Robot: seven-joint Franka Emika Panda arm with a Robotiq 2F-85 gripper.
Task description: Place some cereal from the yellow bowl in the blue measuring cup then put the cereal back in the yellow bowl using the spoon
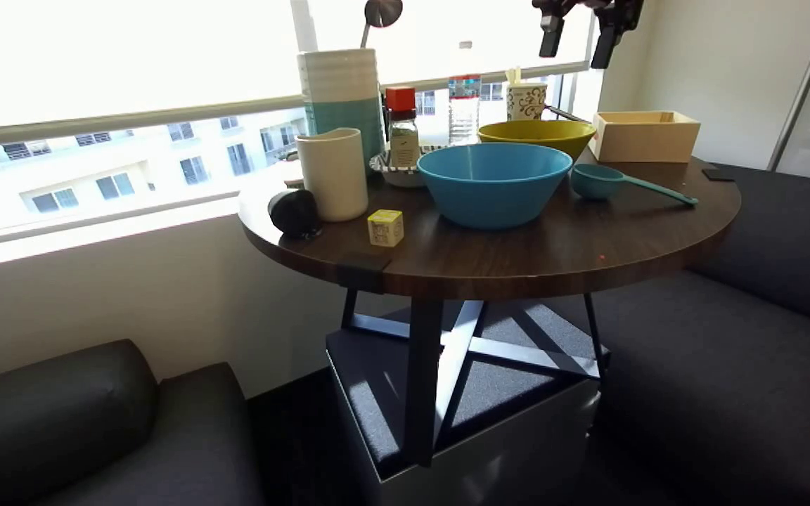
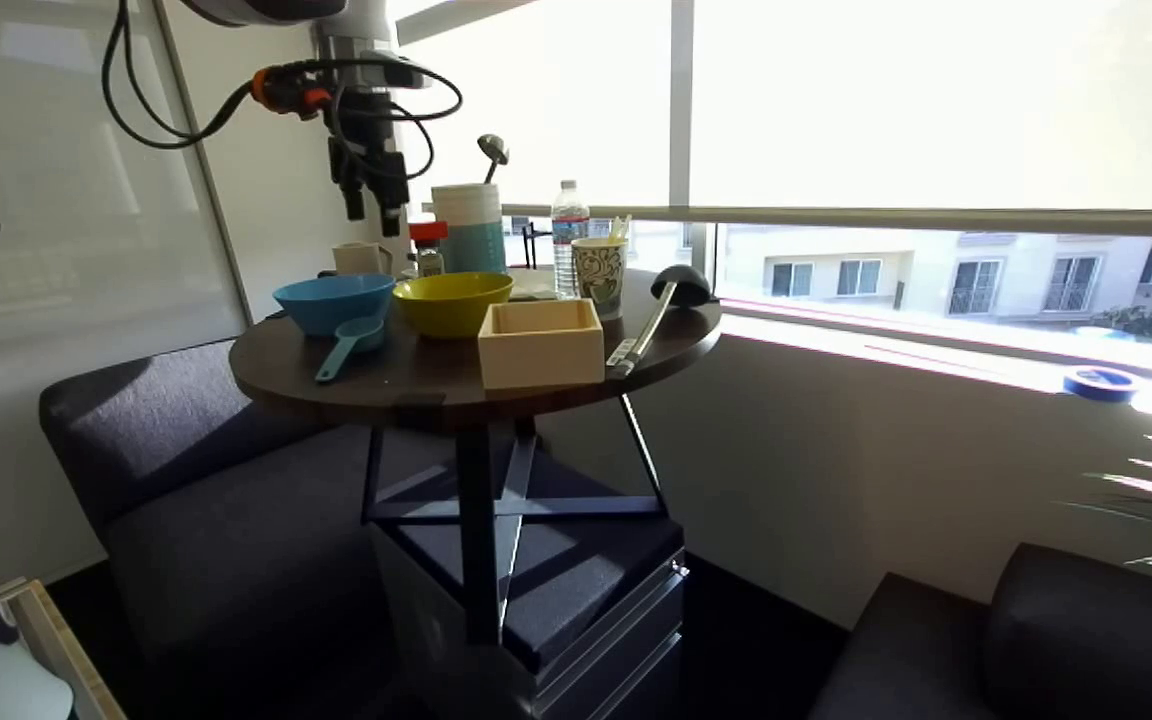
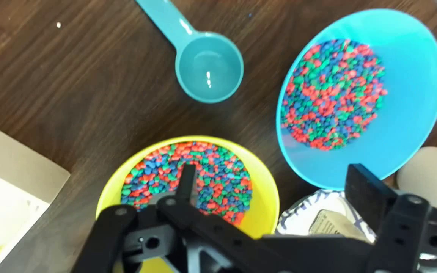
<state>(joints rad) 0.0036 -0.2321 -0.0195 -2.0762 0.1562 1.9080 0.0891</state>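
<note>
Arm (image 2: pixel 344 46): wrist turned down, high above the level of the yellow bowl (image 2: pixel 452 312); in an exterior view the link behind it leaves by the top edge.
Claw (image 1: pixel 574 59): released, jaws spread wide and aimed downward, hanging higher than the yellow bowl and well apart from it; its upper end is cut off in an exterior view.
Yellow bowl: upright on the table (image 3: pixel 89 87); in the wrist view the claw blocks its lower part, and in an exterior view the teal-blue bowl (image 1: pixel 494 200) covers some of it.
Cereal (image 3: pixel 218 170): red, green and blue bits inside the yellow bowl, partly behind the claw in the wrist view, hidden in both exterior views.
Blue measuring cup (image 3: pixel 208 68): mouth up on the table, just beside the yellow bowl, apart from it; handle turned away from that bowl and cut by the wrist view's top edge.
Wooden box (image 2: pixel 541 350): near the yellow bowl, cut by the wrist view's left edge.
Red-capped jar (image 1: pixel 403 144): near the yellow bowl; label too small to read.
</note>
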